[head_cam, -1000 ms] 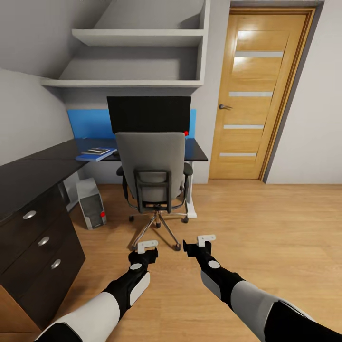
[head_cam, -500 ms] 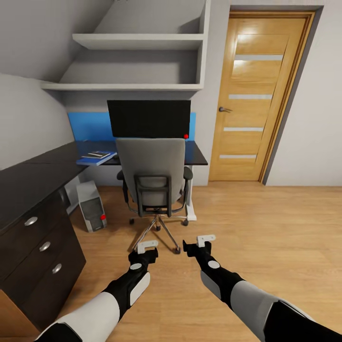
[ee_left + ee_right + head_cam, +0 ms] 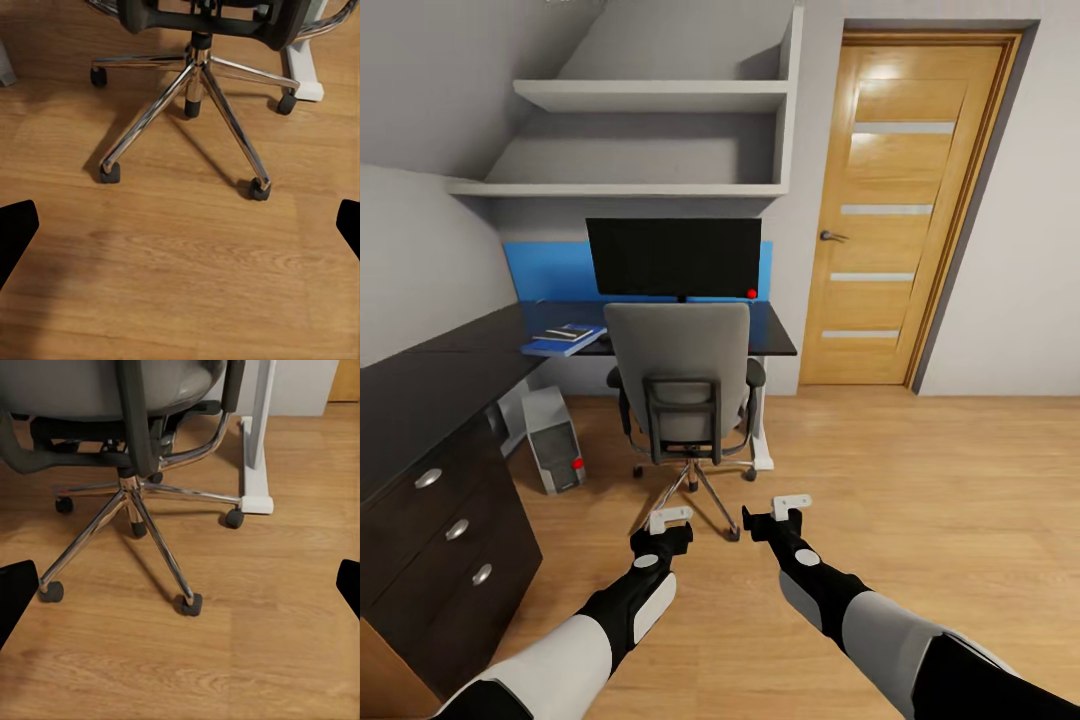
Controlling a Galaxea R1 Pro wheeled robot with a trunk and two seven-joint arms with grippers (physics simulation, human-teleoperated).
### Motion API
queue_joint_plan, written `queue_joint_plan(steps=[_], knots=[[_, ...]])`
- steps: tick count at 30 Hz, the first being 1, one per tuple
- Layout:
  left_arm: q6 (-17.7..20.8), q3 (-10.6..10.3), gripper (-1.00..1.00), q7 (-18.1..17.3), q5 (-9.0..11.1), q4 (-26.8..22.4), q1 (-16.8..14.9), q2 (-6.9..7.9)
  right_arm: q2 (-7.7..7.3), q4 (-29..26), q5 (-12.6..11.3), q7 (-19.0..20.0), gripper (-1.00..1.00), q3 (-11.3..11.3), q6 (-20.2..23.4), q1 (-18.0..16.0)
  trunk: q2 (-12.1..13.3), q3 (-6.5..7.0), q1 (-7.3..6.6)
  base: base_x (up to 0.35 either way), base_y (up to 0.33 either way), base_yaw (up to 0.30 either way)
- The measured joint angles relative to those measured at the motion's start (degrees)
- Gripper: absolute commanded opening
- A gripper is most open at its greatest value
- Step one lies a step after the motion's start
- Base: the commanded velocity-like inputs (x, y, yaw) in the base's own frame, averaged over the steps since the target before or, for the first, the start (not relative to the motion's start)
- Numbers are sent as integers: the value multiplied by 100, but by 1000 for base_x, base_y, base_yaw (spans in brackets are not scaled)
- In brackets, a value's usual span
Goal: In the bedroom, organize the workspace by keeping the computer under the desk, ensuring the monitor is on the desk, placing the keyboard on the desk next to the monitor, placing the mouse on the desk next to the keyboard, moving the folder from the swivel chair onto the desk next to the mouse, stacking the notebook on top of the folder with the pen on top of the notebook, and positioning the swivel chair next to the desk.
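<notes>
Pincers, left pincer [image 3: 669,521] and right pincer [image 3: 785,508], hang released and empty; swivel chair [image 3: 680,385] stands just beyond them, before the table [image 3: 775,335].

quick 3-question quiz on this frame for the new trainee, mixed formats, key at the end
1. True or false: the monitor stands on the desk.
2. Multiple choice: where is the computer? A) on the desk B) on the floor under the desk's left part, left of the chair C) on the shelf
3. Fill in: the left pincer and right pincer are both ____ and hold nothing.

Key:
1. True.
2. B.
3. Open: in each wrist view the fingers sit at the picture's far edges, with bare floor between.
</notes>
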Motion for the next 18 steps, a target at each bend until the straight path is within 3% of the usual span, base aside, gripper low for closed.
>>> queue_joint_plan(steps=[18], knots=[[0,11,100,-6,5,1,0,0,1,16,0,0,100,-1,0,0,722,323,-395,0,0,0]])
